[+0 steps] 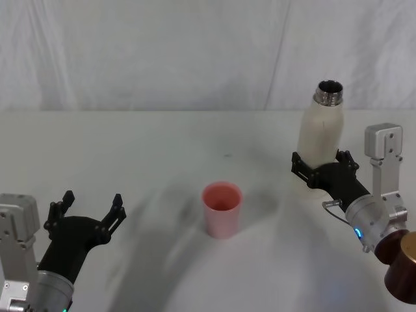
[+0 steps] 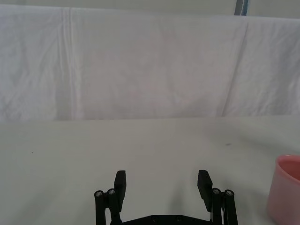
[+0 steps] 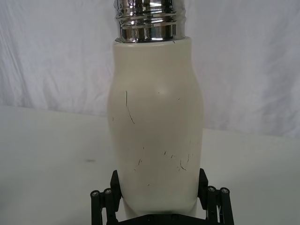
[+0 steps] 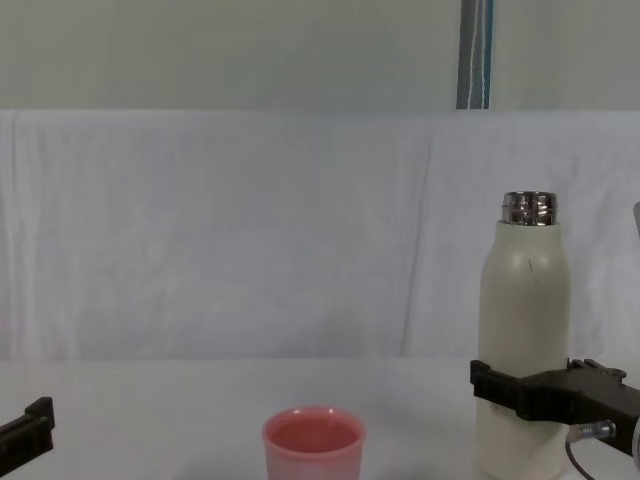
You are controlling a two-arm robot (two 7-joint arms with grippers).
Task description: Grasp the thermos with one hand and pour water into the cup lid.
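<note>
The cream-white thermos point(image 1: 320, 133) stands upright at the right of the table, its steel neck point(image 3: 149, 21) open at the top. My right gripper point(image 1: 322, 170) is shut on its lower body, one finger on each side point(image 3: 158, 187) point(image 4: 520, 385). The pink cup lid point(image 1: 221, 208) sits upright mid-table, left of the thermos, with its mouth open point(image 4: 313, 445) point(image 2: 286, 187). My left gripper point(image 1: 92, 205) hovers open low at the left, well away from the cup lid, with nothing between its fingers point(image 2: 162, 183).
The white table point(image 1: 162, 143) runs back to a white cloth backdrop point(image 1: 195, 52). Bare surface lies between the cup lid and the thermos. A brown rounded part of my right arm point(image 1: 403, 266) sits at the lower right edge.
</note>
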